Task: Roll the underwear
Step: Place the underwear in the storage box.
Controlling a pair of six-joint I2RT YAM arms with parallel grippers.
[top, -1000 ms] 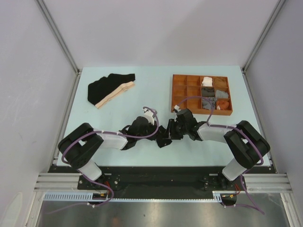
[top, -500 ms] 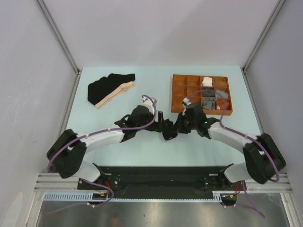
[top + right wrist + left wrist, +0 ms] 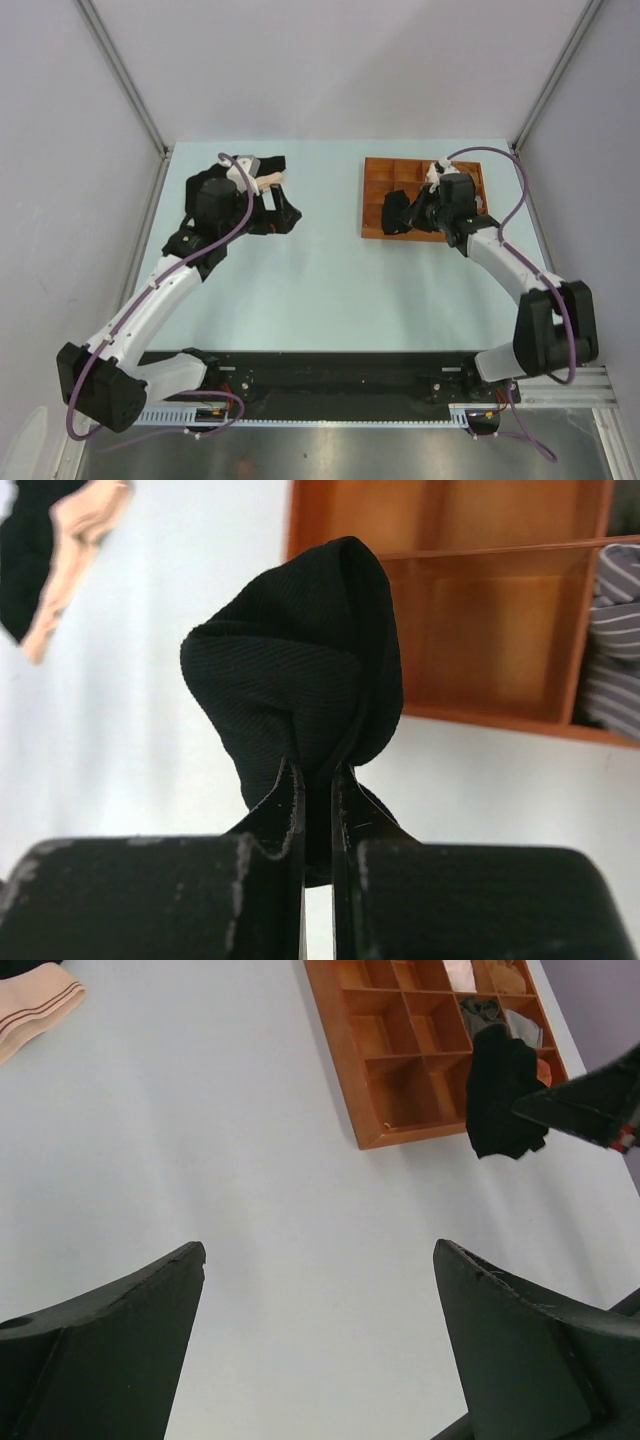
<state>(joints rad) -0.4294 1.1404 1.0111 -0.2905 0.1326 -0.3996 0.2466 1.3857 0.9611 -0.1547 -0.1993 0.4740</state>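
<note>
Black ribbed cloth, the rolled brief [image 3: 300, 670], sits pinched in my right gripper [image 3: 317, 780], fingers pressed together on it. Just beyond it is the brown tray [image 3: 470, 630]. I'd lower the roll squarely into an empty compartment before releasing, so it keeps its shape. My left gripper [image 3: 320, 1260] hangs spread and empty, the flat brief [image 3: 35, 1005] below and to the left of it.

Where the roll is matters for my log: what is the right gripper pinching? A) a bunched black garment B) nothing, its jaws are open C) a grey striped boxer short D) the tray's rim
A: the right wrist view shows the right gripper shut on the bunched black garment, in front of the tray.
</note>
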